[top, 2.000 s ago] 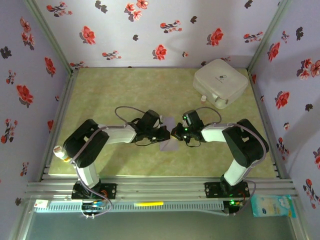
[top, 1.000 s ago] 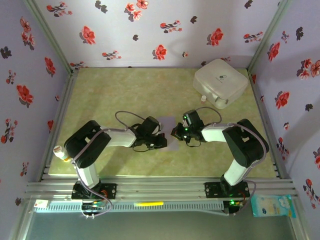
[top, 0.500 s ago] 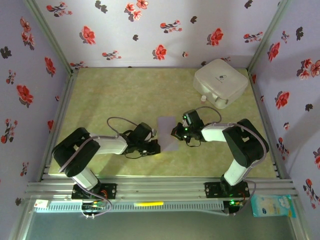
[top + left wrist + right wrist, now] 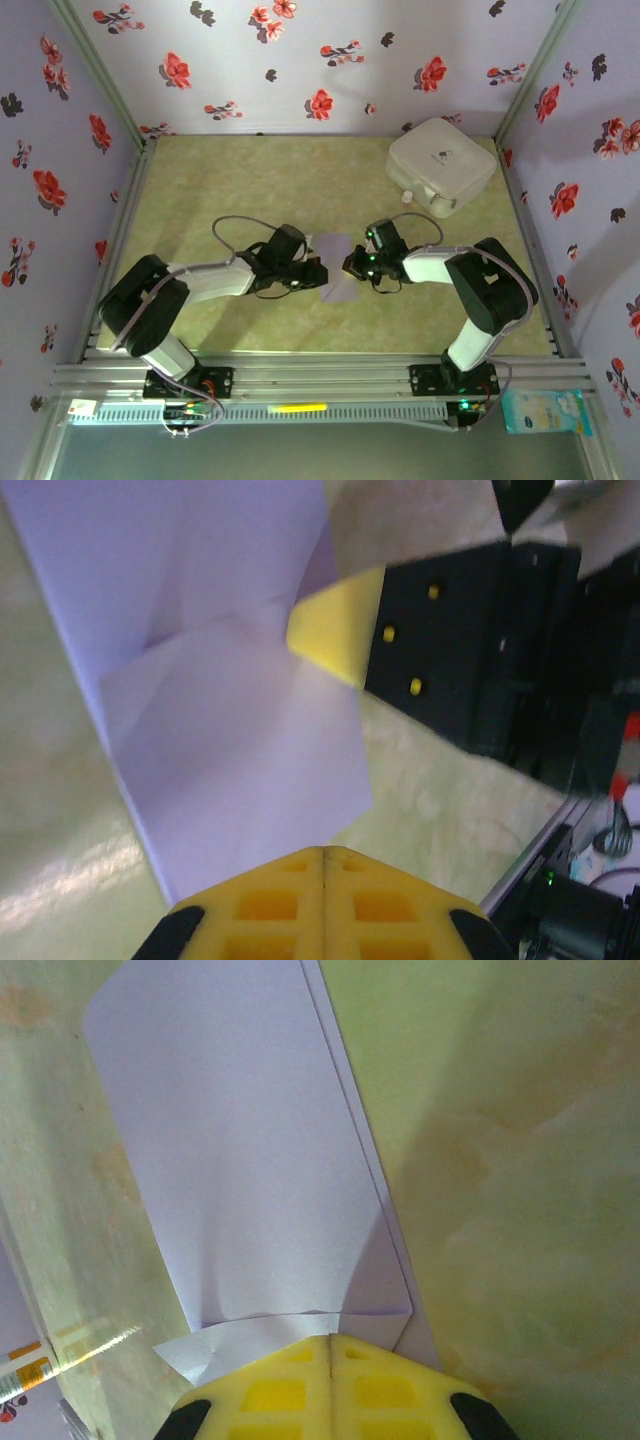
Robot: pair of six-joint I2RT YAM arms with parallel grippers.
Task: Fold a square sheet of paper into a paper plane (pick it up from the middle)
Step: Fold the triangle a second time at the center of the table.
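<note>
The square sheet of paper (image 4: 338, 270), pale lavender, lies flat on the green table between the two grippers, folded into a long narrow shape with creases. In the left wrist view a folded flap lies on the paper (image 4: 230, 740). My left gripper (image 4: 318, 275) is shut, its yellow tip (image 4: 325, 850) above the paper's left edge. My right gripper (image 4: 350, 268) is shut too and presses its tip (image 4: 330, 1338) down on a folded corner of the paper (image 4: 250, 1150). One of the right gripper's yellow fingertips (image 4: 335, 630) shows on the paper in the left wrist view.
A white rounded box (image 4: 442, 165) stands at the back right with a small white bottle (image 4: 407, 197) beside it. Floral walls close in the table on three sides. A metal rail (image 4: 320, 375) runs along the near edge. A tube (image 4: 119, 304) lies at the left edge.
My left gripper swung away toward the near left, off the paper, then came back to the paper's left edge. The right gripper stayed pressed on the paper.
</note>
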